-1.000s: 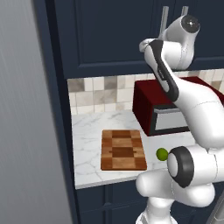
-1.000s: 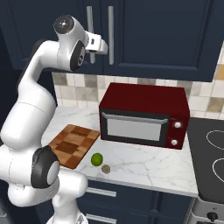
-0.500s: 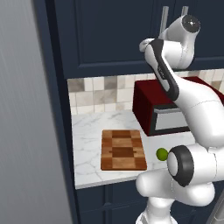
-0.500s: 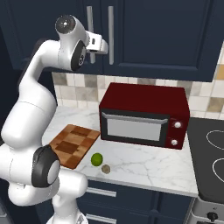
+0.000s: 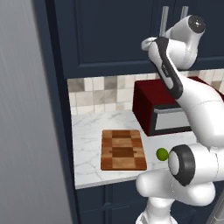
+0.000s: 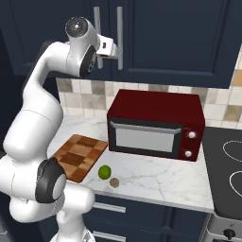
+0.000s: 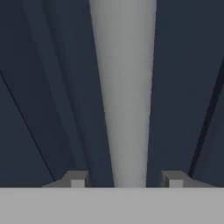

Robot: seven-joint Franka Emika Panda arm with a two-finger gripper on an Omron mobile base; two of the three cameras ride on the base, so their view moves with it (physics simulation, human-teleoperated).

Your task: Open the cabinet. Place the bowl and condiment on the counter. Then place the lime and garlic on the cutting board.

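Observation:
The navy cabinet (image 6: pixel 175 33) has both doors shut, so the bowl and condiment are hidden. My gripper (image 6: pixel 115 50) is raised to the left-hand silver handle (image 6: pixel 119 38). In the hand view the handle (image 7: pixel 124 87) runs up between my fingertips (image 7: pixel 78 179), with a small gap on each side; the gripper (image 7: pixel 125 179) is open around it. The lime (image 6: pixel 104 172) and the garlic (image 6: pixel 114 182) lie on the marble counter (image 6: pixel 156 182), just right of the cutting board (image 6: pixel 78 150). In the left base view the lime (image 5: pixel 162 153) lies right of the board (image 5: pixel 123 149).
A dark red microwave (image 6: pixel 156 124) stands on the counter under the cabinet, right of the board. A black stove top (image 6: pixel 227 165) lies at the far right. A tall grey panel (image 5: pixel 26 131) bounds the counter on the left.
The jaws are still wide open around the cabinet handle. The arm has moved slightly, but the things on the counter have stayed where they were.

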